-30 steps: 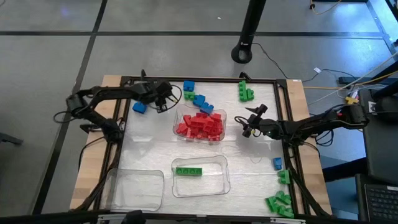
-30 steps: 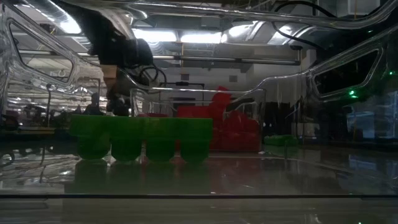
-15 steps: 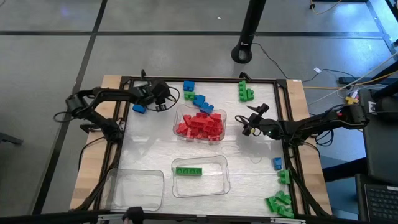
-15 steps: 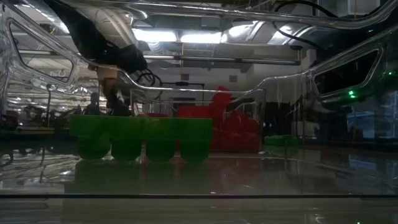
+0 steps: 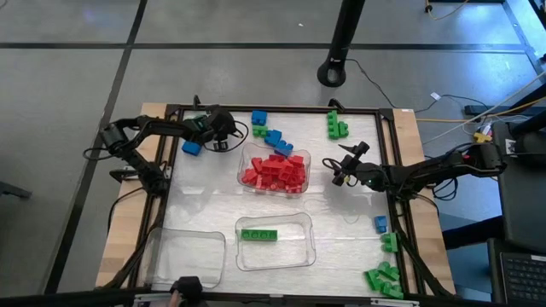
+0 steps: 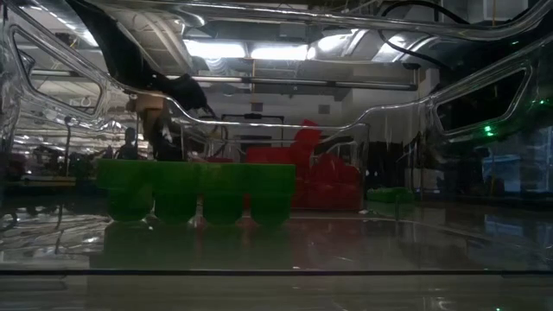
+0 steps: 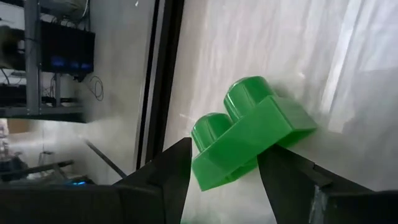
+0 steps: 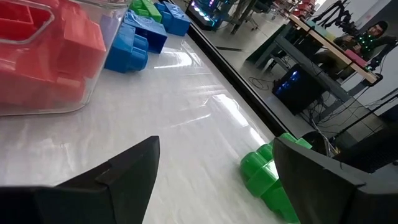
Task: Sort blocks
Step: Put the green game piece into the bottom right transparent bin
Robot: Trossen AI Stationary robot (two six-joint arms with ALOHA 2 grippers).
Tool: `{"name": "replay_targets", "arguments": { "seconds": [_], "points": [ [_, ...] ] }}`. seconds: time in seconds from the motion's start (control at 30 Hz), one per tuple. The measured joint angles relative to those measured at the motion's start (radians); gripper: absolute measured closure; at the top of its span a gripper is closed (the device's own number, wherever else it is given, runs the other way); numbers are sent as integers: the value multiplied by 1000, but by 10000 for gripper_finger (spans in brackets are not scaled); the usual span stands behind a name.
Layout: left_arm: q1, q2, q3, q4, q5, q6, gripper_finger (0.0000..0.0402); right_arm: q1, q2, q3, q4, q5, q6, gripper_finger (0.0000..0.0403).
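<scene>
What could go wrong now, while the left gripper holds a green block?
The left gripper pinches the green block only at its lower corner, tilted, so it may slip out. A loose blue block lies beside that gripper and might get bumped. The tray with a green brick is far across the table, a long carry.

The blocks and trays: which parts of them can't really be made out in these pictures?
- Red blocks: low view, blurred behind clear tray walls and the green block.
- Held green block: left wrist view, underside hidden by the fingers.
</scene>
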Motion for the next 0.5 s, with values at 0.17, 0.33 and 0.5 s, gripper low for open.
{"name": "replay_targets", "arguments": {
  "seconds": [0.17,0.33,0.5],
  "points": [
    [0,0,0,15,0,23,234,0,0,0,0,1,0,91],
    [4,10,0,41,7,100,262,0,0,0,0,1,0,91],
    [7,38,0,62,18,143,295,0,0,0,0,1,0,91]
  ]
}}
